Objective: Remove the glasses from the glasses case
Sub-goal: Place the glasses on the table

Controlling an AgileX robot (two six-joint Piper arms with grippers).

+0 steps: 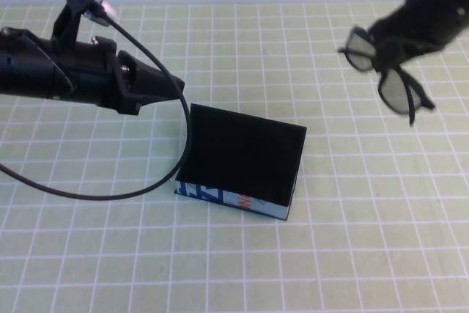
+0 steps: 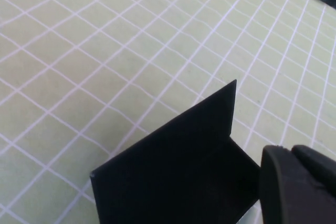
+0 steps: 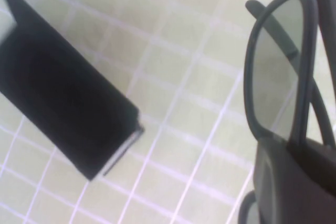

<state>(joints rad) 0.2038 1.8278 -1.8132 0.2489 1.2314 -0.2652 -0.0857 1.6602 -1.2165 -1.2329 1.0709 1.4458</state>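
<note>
The glasses case (image 1: 242, 153) lies open at the middle of the mat, its black inside bare and its light blue printed front facing me. It also shows in the left wrist view (image 2: 173, 171) and in the right wrist view (image 3: 63, 98). My right gripper (image 1: 390, 50) is at the far right, raised above the mat, shut on the black glasses (image 1: 396, 94). They hang tilted from it, clear of the case, and the greenish lens shows at the right of the right wrist view (image 3: 273, 72). My left gripper (image 1: 176, 86) is shut and hovers just beside the lid's far left corner (image 2: 291, 153).
A green mat with a white grid (image 1: 366, 240) covers the table. A black cable (image 1: 110, 194) loops from my left arm down to the mat beside the case's left side.
</note>
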